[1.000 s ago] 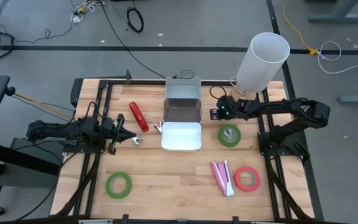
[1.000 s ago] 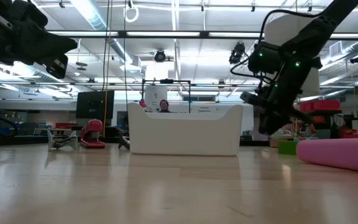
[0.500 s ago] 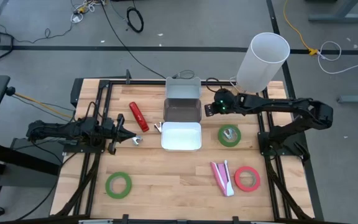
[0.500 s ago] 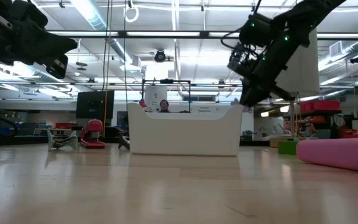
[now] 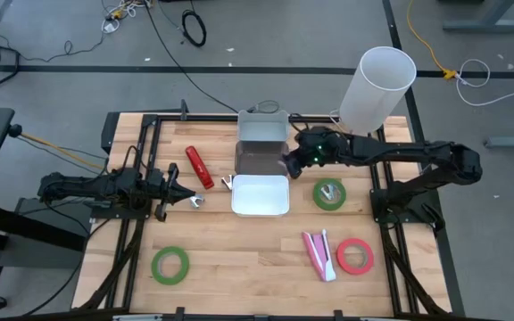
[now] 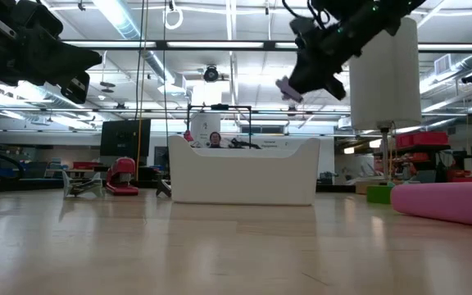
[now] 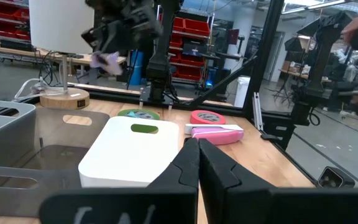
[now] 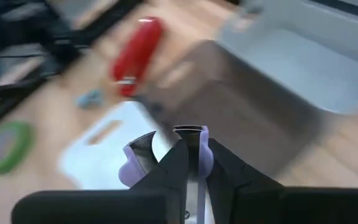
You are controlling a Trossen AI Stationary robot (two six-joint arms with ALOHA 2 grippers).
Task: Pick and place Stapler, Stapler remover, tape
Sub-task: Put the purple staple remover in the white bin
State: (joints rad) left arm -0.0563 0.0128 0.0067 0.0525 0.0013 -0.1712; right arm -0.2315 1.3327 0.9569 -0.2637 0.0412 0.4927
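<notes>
Staple remover in transit — risks at the drop

Staple remover (image 8: 199,163), a small lilac clawed tool, is pinched between the jaws of the right gripper (image 5: 291,163), which hangs above the worktop (image 5: 239,259) at the near edge of the grey bin (image 5: 262,152), beside the white bin (image 5: 260,194). In the low view it rides high over the white bin, well clear of the surface. Left gripper (image 5: 184,195) waits on its own side, jaws pressed together, empty, with a second small remover (image 5: 197,202) lying just beside its tip.

Likely faults, as judgement only:
- The grip sits on a thin, springy tool held by its edge; a quick swing could twist it loose so it falls outside the bin.
- Release over the white bin rather than the grey one — the two touch, so a small error puts it in the wrong place.
- A low descent could knock the bin's wall and shift it.

Red stapler (image 5: 199,167), pink stapler (image 5: 319,254) and the green tape (image 5: 329,193) lie untouched on the worktop.
</notes>
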